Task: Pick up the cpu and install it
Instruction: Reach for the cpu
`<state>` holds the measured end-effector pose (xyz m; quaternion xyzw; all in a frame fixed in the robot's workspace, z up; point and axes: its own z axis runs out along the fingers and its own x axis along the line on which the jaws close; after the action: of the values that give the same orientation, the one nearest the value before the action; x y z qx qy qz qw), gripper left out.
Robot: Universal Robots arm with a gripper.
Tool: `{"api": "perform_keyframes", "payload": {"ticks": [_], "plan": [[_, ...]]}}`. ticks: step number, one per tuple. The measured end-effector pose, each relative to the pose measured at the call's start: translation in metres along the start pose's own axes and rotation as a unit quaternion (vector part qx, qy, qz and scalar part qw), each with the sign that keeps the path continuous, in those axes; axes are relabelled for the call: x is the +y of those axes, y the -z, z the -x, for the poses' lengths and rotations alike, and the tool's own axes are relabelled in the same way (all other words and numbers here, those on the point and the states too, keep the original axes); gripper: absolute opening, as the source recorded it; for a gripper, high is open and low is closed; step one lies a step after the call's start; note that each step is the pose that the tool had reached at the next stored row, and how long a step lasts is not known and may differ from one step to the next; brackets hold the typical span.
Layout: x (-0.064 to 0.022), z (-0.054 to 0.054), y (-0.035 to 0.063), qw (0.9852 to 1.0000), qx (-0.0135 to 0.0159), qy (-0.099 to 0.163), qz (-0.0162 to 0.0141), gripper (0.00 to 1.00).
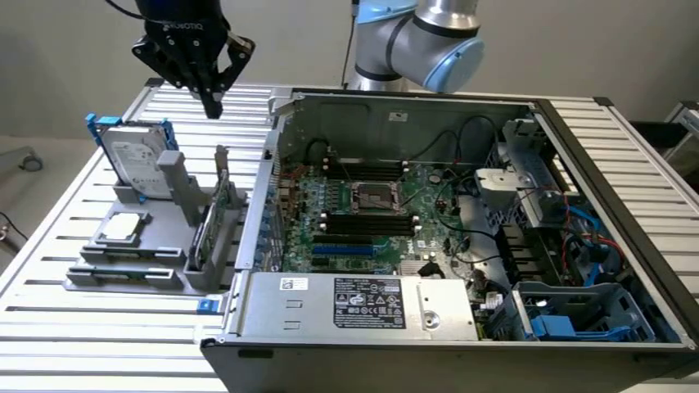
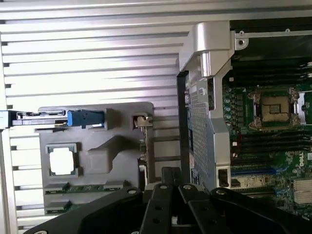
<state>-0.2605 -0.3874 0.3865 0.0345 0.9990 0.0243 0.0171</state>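
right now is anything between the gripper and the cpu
Nothing visible does: the cpu lies bare-topped in the holder, with the gripper raised above the table. The upright hard drive stands in the same holder beside the cpu, not over it.

Bright even light, glare on tabletop [image 2: 92, 63]

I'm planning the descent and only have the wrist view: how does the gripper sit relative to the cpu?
Observer: The gripper hangs well above the table, touching nothing, apart from the cpu.
Operator: Is it carrying anything?
Observer: No, it is shut and empty.
Operator: Anything tall near the cpu?
Observer: The hard drive stands upright in the fixture, beyond the cpu in the exterior view.
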Motion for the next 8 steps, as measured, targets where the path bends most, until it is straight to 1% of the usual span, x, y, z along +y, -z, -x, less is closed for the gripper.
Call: {"api": "perform_keyframes", "payload": {"ticks": [8], "plan": [[0.0015, -0.037, -0.0040, 1.0000, 0.0033, 0.000, -0.0003, 0.11]]}}
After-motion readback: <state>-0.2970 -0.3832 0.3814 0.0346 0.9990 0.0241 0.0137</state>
